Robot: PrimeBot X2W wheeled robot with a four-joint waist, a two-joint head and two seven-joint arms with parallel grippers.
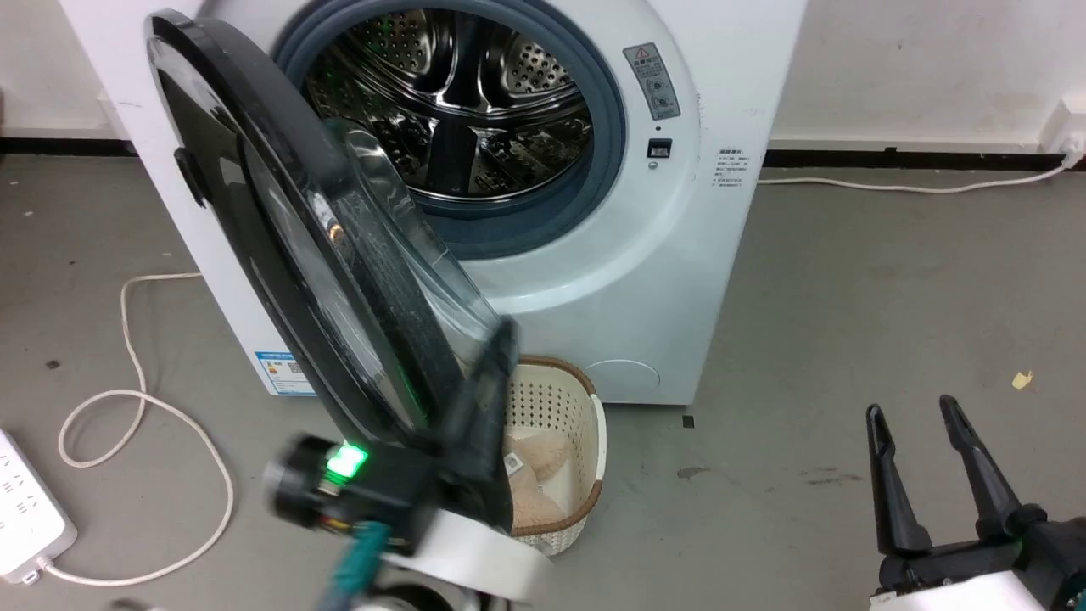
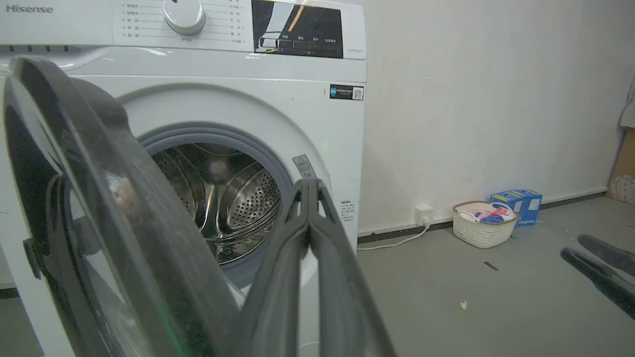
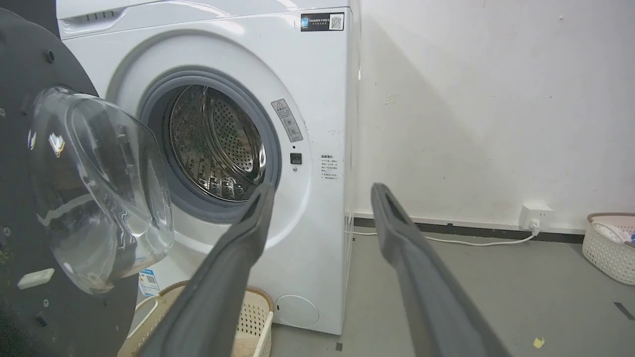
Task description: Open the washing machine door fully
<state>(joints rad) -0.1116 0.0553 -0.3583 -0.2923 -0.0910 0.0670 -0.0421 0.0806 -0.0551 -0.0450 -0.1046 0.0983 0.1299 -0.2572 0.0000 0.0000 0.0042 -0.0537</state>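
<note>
Left gripper (image 2: 308,188) jaws are pressed together, empty, close by the door (image 1: 254,212); right gripper (image 1: 909,407) jaws stand wide, well apart from it. The machine (image 1: 679,255) shows its drum. The door stands part-open on the left, above a basket (image 1: 585,407).

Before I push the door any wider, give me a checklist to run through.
1. Door fully open: not ok. It stands roughly halfway.
2. Left gripper set for pushing: ok. It is shut, empty, at the door's inner side near the lower edge.
3. Left gripper touching the door: cannot tell, it is blurred in the head view.
4. Right gripper out of the way: ok. It is open and well off to the right.
5. Basket below the door: cannot tell the gap between them.
6. Floor on the swing side: ok for the door. A cable lies flat there.
</note>
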